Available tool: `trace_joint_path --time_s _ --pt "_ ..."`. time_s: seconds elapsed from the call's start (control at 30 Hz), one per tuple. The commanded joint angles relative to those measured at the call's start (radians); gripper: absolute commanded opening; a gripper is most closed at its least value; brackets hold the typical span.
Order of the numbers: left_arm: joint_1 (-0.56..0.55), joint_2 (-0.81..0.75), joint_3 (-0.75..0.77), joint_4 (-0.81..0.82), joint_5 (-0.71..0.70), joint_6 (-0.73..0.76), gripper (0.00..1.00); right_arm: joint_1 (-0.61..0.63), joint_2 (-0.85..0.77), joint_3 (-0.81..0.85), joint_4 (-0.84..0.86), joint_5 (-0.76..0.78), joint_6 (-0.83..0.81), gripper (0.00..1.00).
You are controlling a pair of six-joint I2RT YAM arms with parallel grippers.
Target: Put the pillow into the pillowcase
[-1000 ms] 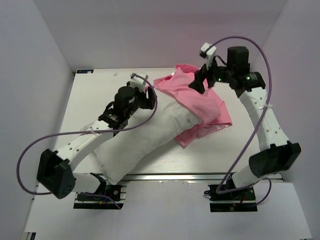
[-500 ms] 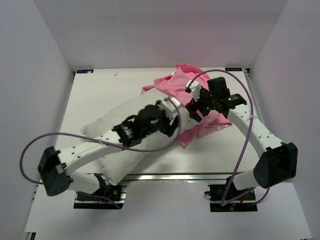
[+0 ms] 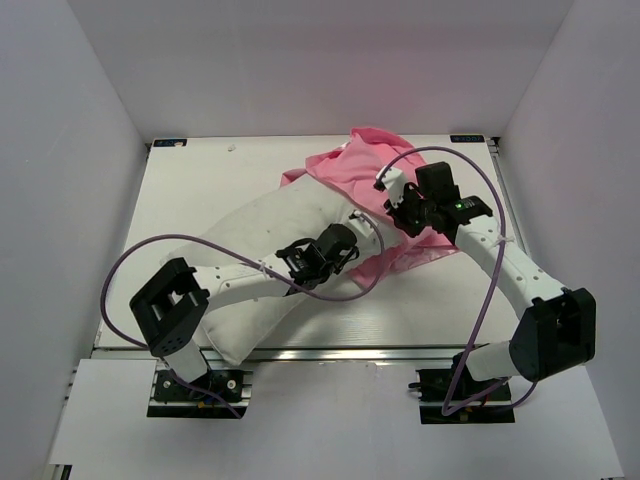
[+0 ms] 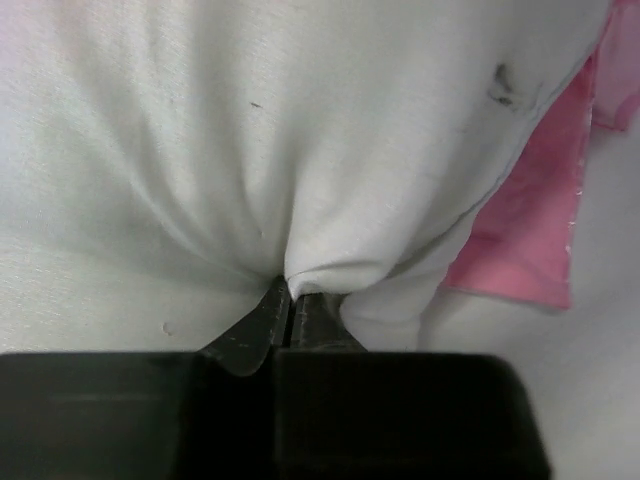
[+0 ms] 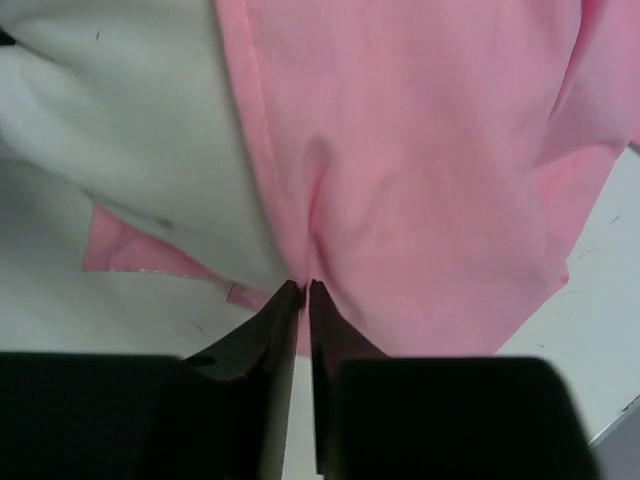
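Plainly, both grips are closed on cloth. The left gripper (image 4: pixel 290 300) nips a fold of the white pillow (image 3: pixel 265 225), which lies slantwise across the table (image 3: pixel 190 185), its far end meeting the pink pillowcase (image 3: pixel 360 165). The right gripper (image 5: pixel 303 292) clamps a pleat of the pillowcase just beside the pillow's edge. How far the pillow reaches inside is hard to judge, perhaps only its far end.

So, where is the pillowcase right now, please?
Top view: the pillowcase lies right of centre near the table's far edge, over the pillow's far end, pinched by the right end effector.
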Motion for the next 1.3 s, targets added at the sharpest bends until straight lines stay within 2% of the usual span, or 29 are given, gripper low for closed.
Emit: trace_joint_path --time_s 0.0,0.03,0.13,0.33,0.43,0.47,0.57,0.67,0.7,0.73,0.77,0.8,0.87,0.9,0.93,1.0,1.03,1.1,1.27 --pt "0.052 -0.01 0.048 0.032 -0.058 -0.027 0.03 -0.001 -0.004 0.028 0.023 -0.004 0.015 0.12" --pt "0.055 -0.013 0.06 0.032 -0.046 -0.033 0.0 -0.001 -0.003 0.049 0.009 -0.024 0.018 0.07" --pt "0.063 -0.029 0.101 0.043 -0.021 -0.04 0.0 0.0 0.005 0.132 -0.052 -0.121 0.044 0.0" --pt "0.086 -0.016 0.223 0.067 0.02 -0.026 0.0 0.078 0.103 0.316 -0.129 -0.264 0.122 0.0" --pt "0.114 -0.01 0.252 0.079 0.049 -0.04 0.0 0.091 0.21 0.483 -0.164 -0.314 0.186 0.0" --pt "0.127 -0.015 0.25 0.113 0.061 -0.055 0.0 0.091 0.235 0.575 -0.181 -0.328 0.202 0.0" --pt "0.155 -0.042 0.232 0.176 0.092 -0.11 0.0 0.091 0.316 0.716 -0.184 -0.369 0.253 0.0" --pt "0.175 -0.044 0.232 0.196 0.117 -0.139 0.0 0.092 0.355 0.778 -0.18 -0.299 0.259 0.0" --pt "0.178 -0.041 0.235 0.187 0.112 -0.144 0.0 0.092 0.345 0.761 -0.152 -0.206 0.247 0.0" --pt "0.183 -0.038 0.234 0.185 0.115 -0.156 0.0 0.088 0.336 0.74 -0.14 -0.158 0.228 0.17" --pt "0.192 -0.038 0.221 0.185 0.123 -0.165 0.0 0.085 0.324 0.712 -0.126 -0.114 0.192 0.26" --pt "0.197 -0.039 0.211 0.202 0.135 -0.175 0.0 0.077 0.292 0.644 -0.091 -0.048 0.181 0.44" --pt "0.21 -0.038 0.192 0.214 0.152 -0.205 0.0 0.051 0.252 0.562 -0.051 -0.012 0.155 0.58" --pt "0.215 -0.035 0.182 0.224 0.164 -0.216 0.0 0.045 0.208 0.471 -0.001 0.029 0.133 0.69" --pt "0.22 -0.032 0.177 0.227 0.172 -0.234 0.0 0.039 0.183 0.426 0.024 0.044 0.119 0.73" --pt "0.235 -0.03 0.171 0.244 0.189 -0.253 0.0 0.039 0.126 0.338 0.081 0.089 0.078 0.8" --pt "0.24 -0.03 0.171 0.247 0.205 -0.263 0.0 0.037 0.115 0.265 0.128 0.103 0.069 0.8" --pt "0.249 -0.027 0.174 0.25 0.218 -0.273 0.0 0.039 0.106 0.223 0.159 0.124 0.05 0.8" --pt "0.263 -0.027 0.191 0.251 0.247 -0.29 0.0 0.039 0.164 0.204 0.252 0.215 0.033 0.74"
